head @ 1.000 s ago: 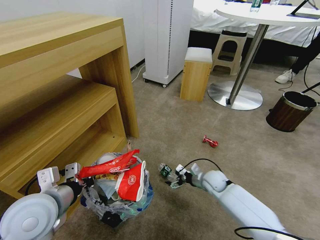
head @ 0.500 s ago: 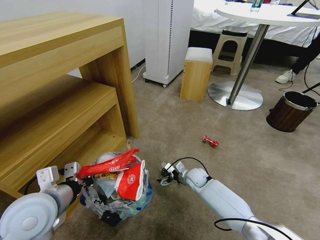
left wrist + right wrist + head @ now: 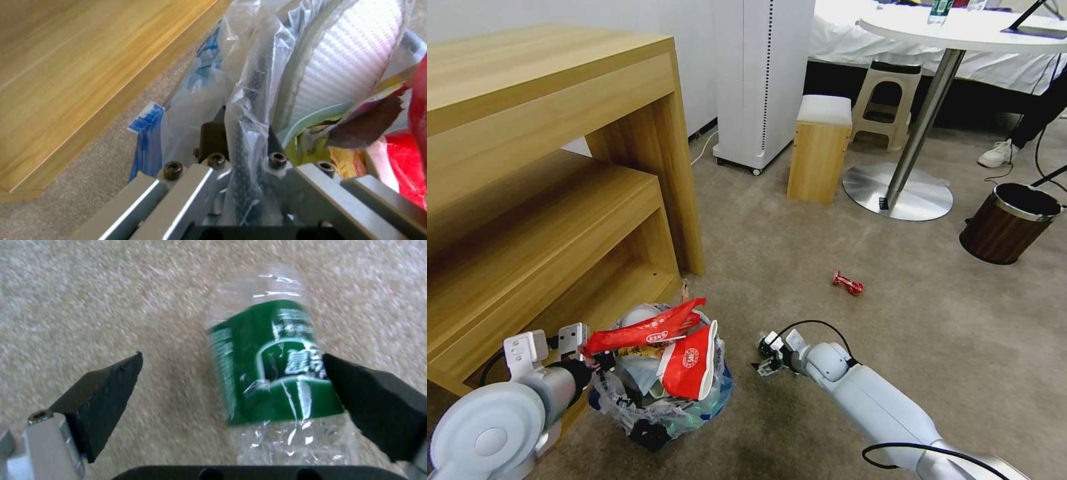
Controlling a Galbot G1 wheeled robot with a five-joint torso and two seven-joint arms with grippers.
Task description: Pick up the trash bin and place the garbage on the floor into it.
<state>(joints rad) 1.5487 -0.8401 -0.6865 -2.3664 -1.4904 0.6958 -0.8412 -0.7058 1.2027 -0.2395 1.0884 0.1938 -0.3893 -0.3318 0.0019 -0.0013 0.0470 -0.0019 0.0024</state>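
Bottle (image 3: 276,373) between spread right claw (image 3: 231,390) pads — open carpet around | left claw (image 3: 242,143) clamps bin (image 3: 657,407) rim

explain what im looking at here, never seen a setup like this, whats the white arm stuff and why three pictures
This is a wheeled robot with two white arms, each ending in a two-fingered gripper. One picture comes from a camera on its head, looking down at a carpeted floor; the other two come from cameras on its wrists.

The left gripper is clamped on the rim of the trash bin, a small bin lined with a clear bag and already heaped with red wrappers and other litter.

The right gripper is low over the carpet with its fingers open around a clear bottle with a green label. One finger looks close against it; the other stands well clear.

A small red wrapper lies on the carpet farther off.
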